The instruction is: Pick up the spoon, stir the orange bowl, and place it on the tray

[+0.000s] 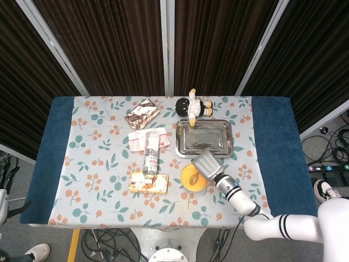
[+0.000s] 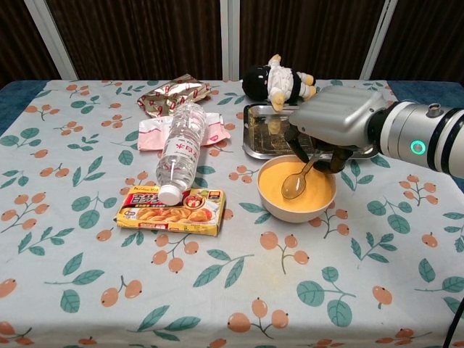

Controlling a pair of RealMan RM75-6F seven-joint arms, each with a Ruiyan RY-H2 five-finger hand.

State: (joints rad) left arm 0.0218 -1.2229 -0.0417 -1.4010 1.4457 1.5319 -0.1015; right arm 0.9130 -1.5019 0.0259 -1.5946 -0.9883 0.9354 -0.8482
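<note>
The orange bowl sits at the table's front middle, just in front of the metal tray. A golden spoon stands tilted inside the bowl, its scoop down near the bowl's centre. My right hand hovers over the bowl's far right rim and pinches the spoon's handle from above. In the head view the hand hides the spoon's handle. My left hand is at the head view's left edge.
A curry box and a lying water bottle are left of the bowl. Behind them lie a pink packet and a foil snack bag. A plush doll lies behind the tray.
</note>
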